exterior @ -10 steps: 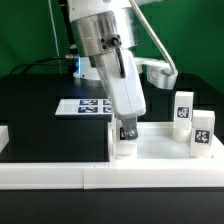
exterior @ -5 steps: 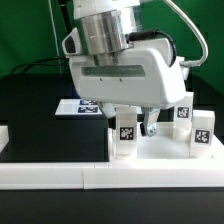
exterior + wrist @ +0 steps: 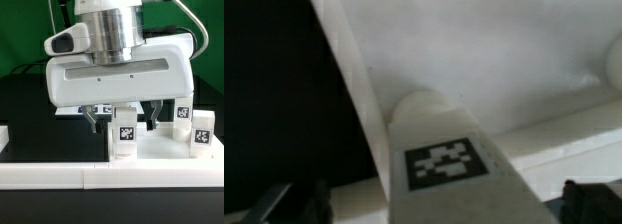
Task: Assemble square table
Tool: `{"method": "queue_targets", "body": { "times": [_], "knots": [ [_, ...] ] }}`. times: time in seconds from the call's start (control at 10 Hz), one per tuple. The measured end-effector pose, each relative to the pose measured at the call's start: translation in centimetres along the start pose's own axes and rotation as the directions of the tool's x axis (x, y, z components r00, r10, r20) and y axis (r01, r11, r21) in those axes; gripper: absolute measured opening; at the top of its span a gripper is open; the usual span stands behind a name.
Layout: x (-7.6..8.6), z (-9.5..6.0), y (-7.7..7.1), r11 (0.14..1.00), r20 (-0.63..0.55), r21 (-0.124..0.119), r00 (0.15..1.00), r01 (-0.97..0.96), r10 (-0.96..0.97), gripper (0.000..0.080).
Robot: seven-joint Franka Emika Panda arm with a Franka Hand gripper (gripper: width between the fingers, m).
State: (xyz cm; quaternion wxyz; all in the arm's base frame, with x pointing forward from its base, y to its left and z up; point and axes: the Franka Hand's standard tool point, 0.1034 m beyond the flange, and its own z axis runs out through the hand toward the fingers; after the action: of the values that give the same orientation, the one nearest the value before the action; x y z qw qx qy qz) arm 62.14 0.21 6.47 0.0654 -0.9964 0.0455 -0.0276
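Looking at your claw (image 3: 122, 118), you see it released — fingers spread on either side of a tagged leg (image 3: 125, 137), not gripping it. That leg stands on the slab (image 3: 160, 150) on the bench (image 3: 40, 120); two more legs (image 3: 203, 133) stand near the exterior view's right.

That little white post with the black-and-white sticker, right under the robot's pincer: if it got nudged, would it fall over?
Probably not. The leg stands upright, taller than it is wide, but it is being screwed into the slab, so a light nudge shouldn't tip it. It looks like hard plastic, likely stiff and light. The open pincer straddles it without gripping, but the slab seems to steady it.
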Motion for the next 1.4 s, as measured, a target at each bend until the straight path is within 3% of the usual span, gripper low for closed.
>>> {"method": "queue_targets", "body": {
  "times": [0.1, 0.2, 0.3, 0.6, 0.7, 0.8, 1.1, 1.3, 1.4],
  "knots": [
    [-0.01, 0.02, -0.05, 0.999, 0.000, 0.004, 0.999, -0.032, 0.032, 0.0649],
    [-0.04, 0.04, -0.04, 1.000, 0.000, 0.004, 1.000, -0.029, 0.029, 0.0523],
    [-0.04, 0.05, -0.07, 0.999, 0.000, 0.005, 0.999, -0.052, 0.052, 0.0313],
    [-0.04, 0.05, 0.04, 0.913, 0.002, 0.006, 0.913, -0.408, 0.408, 0.0281],
    [0.12, -0.09, 0.15, 0.801, 0.028, 0.009, 0.801, -0.599, 0.599, 0.0281],
    [0.09, -0.14, -0.03, 0.644, 0.047, -0.004, 0.643, -0.765, 0.764, 0.0281],
    [0.13, 0.25, -0.60, 0.051, 0.118, -0.004, 0.050, -0.999, 0.992, 0.0282],
    [0.16, 0.30, -0.81, -0.019, 0.116, -0.013, -0.021, -1.000, 0.993, 0.0307],
    [0.15, 0.31, -0.84, 0.011, 0.117, -0.010, 0.010, -1.000, 0.993, 0.0307]
  ]
}}
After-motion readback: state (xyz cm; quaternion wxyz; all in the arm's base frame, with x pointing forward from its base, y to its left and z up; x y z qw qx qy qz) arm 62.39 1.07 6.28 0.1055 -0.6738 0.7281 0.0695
